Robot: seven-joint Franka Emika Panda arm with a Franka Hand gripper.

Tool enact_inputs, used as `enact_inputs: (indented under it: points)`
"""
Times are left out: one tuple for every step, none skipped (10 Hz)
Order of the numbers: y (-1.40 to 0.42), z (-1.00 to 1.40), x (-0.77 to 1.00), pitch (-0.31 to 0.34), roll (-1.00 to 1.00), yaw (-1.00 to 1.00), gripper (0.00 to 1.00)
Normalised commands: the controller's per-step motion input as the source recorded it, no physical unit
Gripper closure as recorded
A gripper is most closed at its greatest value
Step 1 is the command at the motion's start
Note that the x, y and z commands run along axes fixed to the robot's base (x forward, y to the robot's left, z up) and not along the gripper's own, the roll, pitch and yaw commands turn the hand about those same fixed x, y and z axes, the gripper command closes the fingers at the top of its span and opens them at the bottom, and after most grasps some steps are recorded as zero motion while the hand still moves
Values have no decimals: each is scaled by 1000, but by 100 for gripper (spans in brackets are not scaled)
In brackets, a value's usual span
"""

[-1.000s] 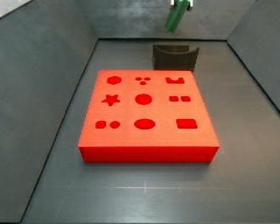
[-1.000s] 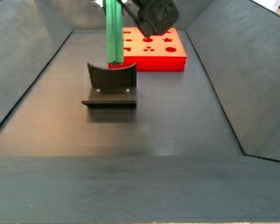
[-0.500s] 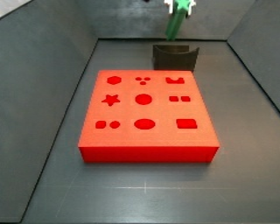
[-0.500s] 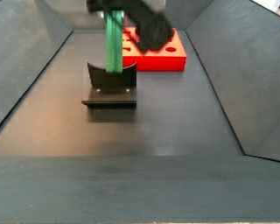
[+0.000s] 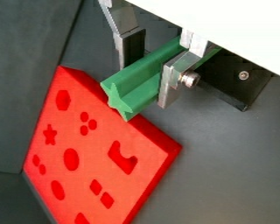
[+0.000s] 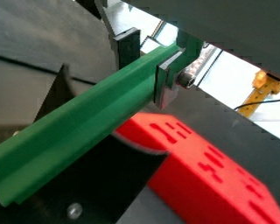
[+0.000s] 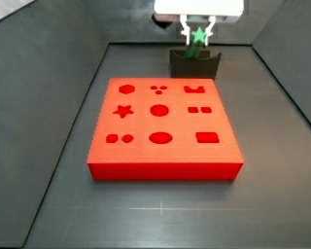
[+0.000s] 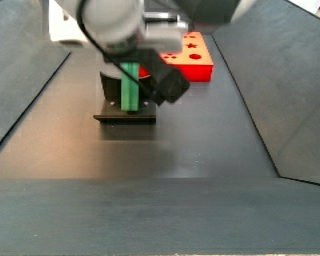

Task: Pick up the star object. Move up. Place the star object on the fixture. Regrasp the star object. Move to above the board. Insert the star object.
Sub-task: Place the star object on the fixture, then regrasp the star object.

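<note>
Star object is pinched between the gripper's silver finger plates, jaws pressed on its sides partway along; same grip shows in a wrist view, where the green peg runs long and slim toward the camera, star-ribbed profile visible. In a side view the peg stands tilted at the fixture, lower end down at the dark block; whether it is seated in the notch cannot be told, the gripper and arm cover it. In a side view the gripper hangs directly above the fixture, a short green stretch between the fingers.

Surface: dark grey matte floor, bare near the camera, faint light sheen. Sloped dark grey walls rise on both sides, forming a trough-like bin. The board lies flat on the floor, bright red, shaped holes in its top: star, circles, rectangles. It sits just beside the fixture, between it and the camera in that side view; behind the fixture from the opposite side. In both wrist views the board lies below the held peg.

Far end: grey back wall, white arm housing at top.
</note>
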Motion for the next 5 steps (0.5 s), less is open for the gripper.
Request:
enact_inputs:
  points:
    - [26, -277, 68, -61, -77, 39, 100]
    - [0, 0, 0, 0, 0, 0, 0]
    - [0, 1000, 0, 70, 25, 19, 0]
    - [5, 1000, -3, 69, 34, 18, 0]
    - [8, 1000, -15, 74, 43, 8, 0]
